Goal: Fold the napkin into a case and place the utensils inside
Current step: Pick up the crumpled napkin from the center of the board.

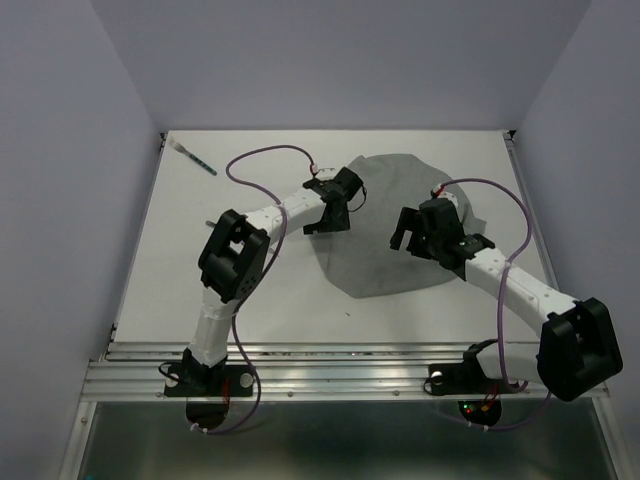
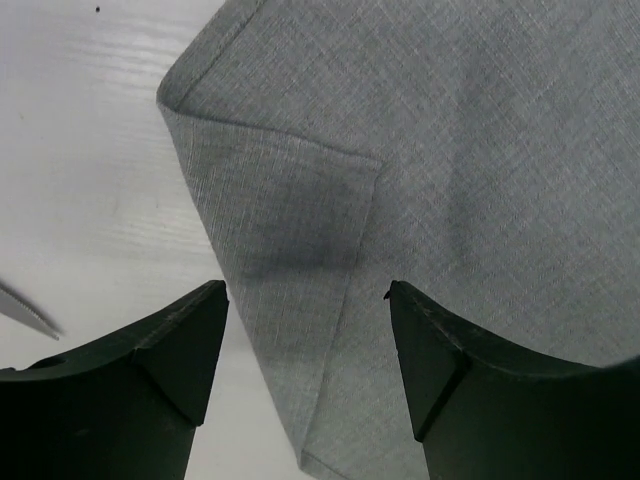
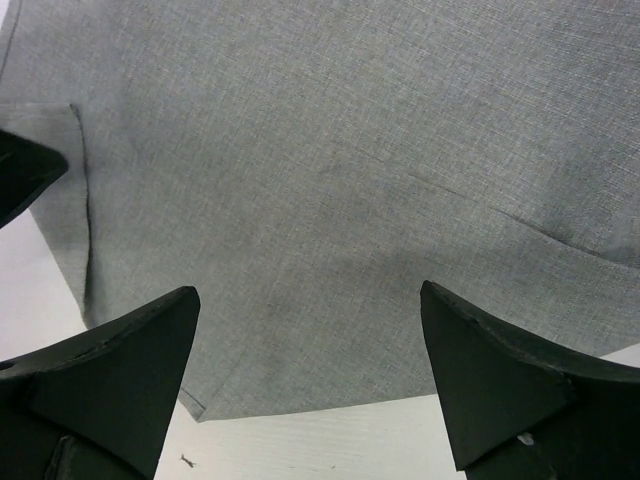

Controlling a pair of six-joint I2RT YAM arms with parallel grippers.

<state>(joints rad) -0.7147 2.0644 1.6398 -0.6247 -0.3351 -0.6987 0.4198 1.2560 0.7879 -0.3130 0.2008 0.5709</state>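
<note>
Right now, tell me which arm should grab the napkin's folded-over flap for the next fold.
Left, likely: the left fingers are open astride the flap on the napkin, while the right fingers hover open over flat cloth farther right.

The left arm (image 1: pixel 213 325) and right arm (image 1: pixel 520 285) are showing white links between chunky black joint housings, each trailing a looping purple cable (image 1: pixel 262 152). The black bases (image 1: pixel 205 378) are glowing with tiny red and green lights, and the left hand (image 1: pixel 332 212) and right hand (image 1: pixel 410 232) are wearing dark wedge-shaped fingers (image 2: pixel 175 360).
</note>
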